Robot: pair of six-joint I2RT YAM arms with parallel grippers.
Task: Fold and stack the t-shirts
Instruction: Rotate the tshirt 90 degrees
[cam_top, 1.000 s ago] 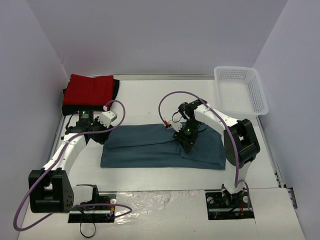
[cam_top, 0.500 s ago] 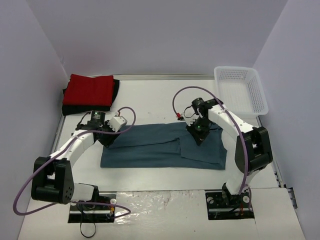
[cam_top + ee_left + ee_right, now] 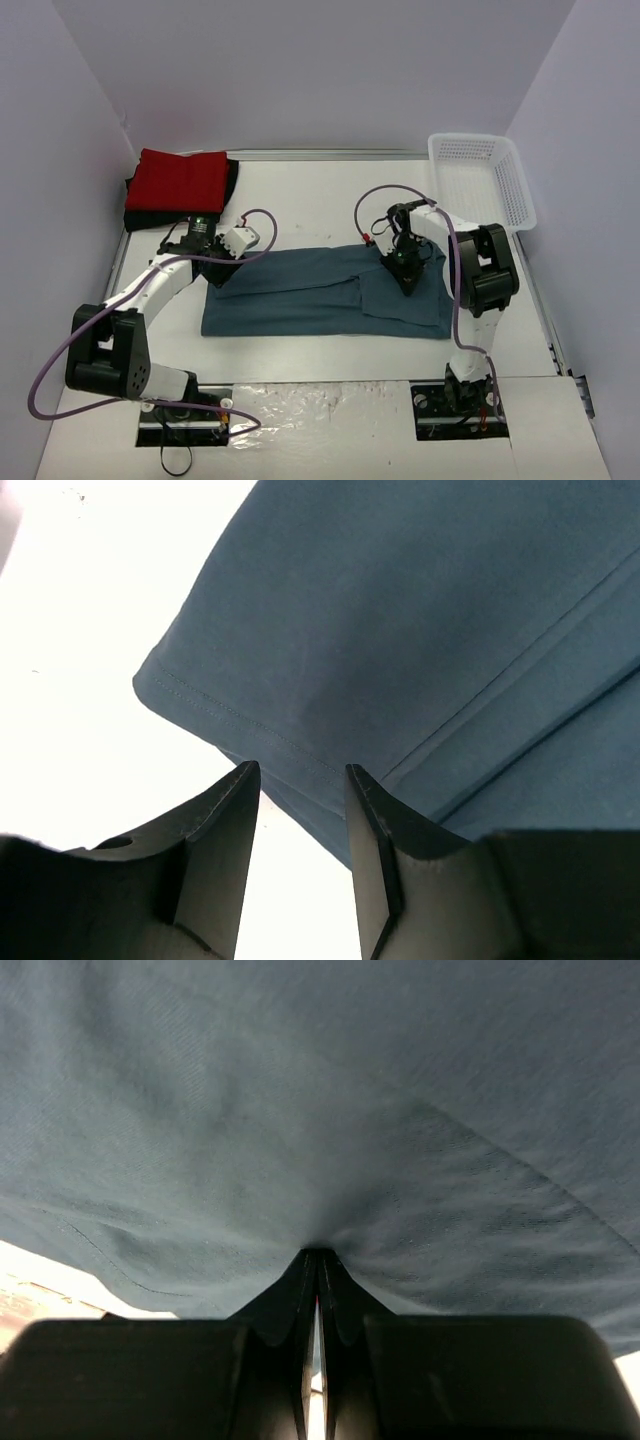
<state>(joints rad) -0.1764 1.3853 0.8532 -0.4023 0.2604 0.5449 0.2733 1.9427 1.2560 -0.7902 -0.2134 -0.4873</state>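
The teal t-shirt (image 3: 320,295) lies flat as a long folded strip across the middle of the table. My right gripper (image 3: 406,272) is down on its right part, jaws shut, with the cloth (image 3: 320,1160) puckering into the fingertips (image 3: 318,1252). My left gripper (image 3: 214,274) hovers open at the shirt's far left corner. The hemmed edge (image 3: 250,730) runs just past its two fingers, and nothing is held between them (image 3: 300,772). The red t-shirt (image 3: 180,178) sits folded on the black t-shirt (image 3: 233,180) at the back left.
A white lattice basket (image 3: 482,180) stands at the back right corner. Purple cables loop off both arms above the table (image 3: 300,200). White walls close in on three sides.
My right gripper has moved right and back from the shirt's middle fold and has shut on the cloth. My left gripper has shifted slightly right at the left corner, still open.
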